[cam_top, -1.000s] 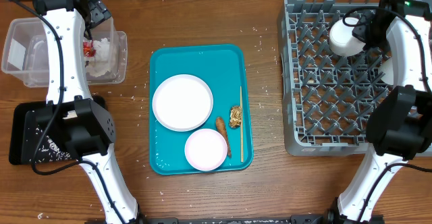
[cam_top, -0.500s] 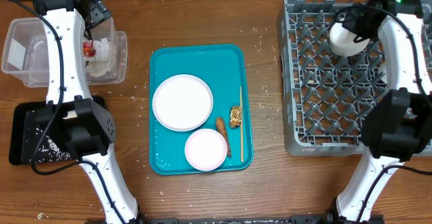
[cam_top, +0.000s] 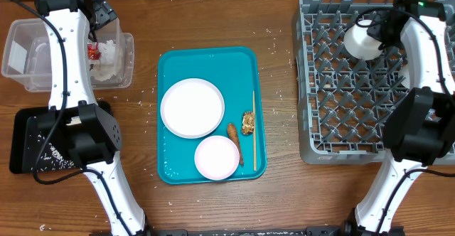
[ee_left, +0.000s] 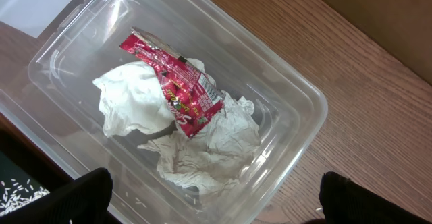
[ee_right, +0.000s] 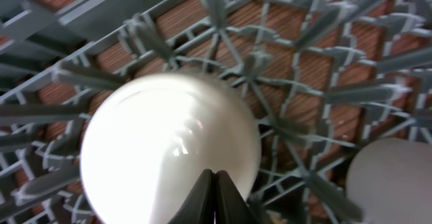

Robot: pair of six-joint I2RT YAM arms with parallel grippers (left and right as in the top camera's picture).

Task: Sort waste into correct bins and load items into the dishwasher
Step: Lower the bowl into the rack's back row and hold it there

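Observation:
My right gripper (cam_top: 380, 31) is over the far part of the grey dishwasher rack (cam_top: 355, 115). It is shut and empty, against the side of a white cup (cam_top: 361, 40), which also fills the right wrist view (ee_right: 169, 150) just above the closed fingers (ee_right: 214, 183) and the rack's tines. My left gripper (cam_top: 106, 12) is open and empty above a clear bin (ee_left: 297, 96) holding crumpled white tissue (ee_left: 202, 150) and a red wrapper (ee_left: 179, 82). On the teal tray (cam_top: 170, 62) lie a white plate (cam_top: 192, 107), a small white bowl (cam_top: 217, 157), a chopstick (cam_top: 254, 129) and food scraps (cam_top: 248, 122).
The clear bin (cam_top: 21, 47) stands at the far left. A black tray (cam_top: 28, 140) with rice grains lies in front of it. Rice grains are scattered on the wooden table. A pale round thing (ee_right: 391, 177) shows at the lower right of the right wrist view.
My right gripper has shifted the white cup a little over the rack, first right, then back left. The left arm has not moved.

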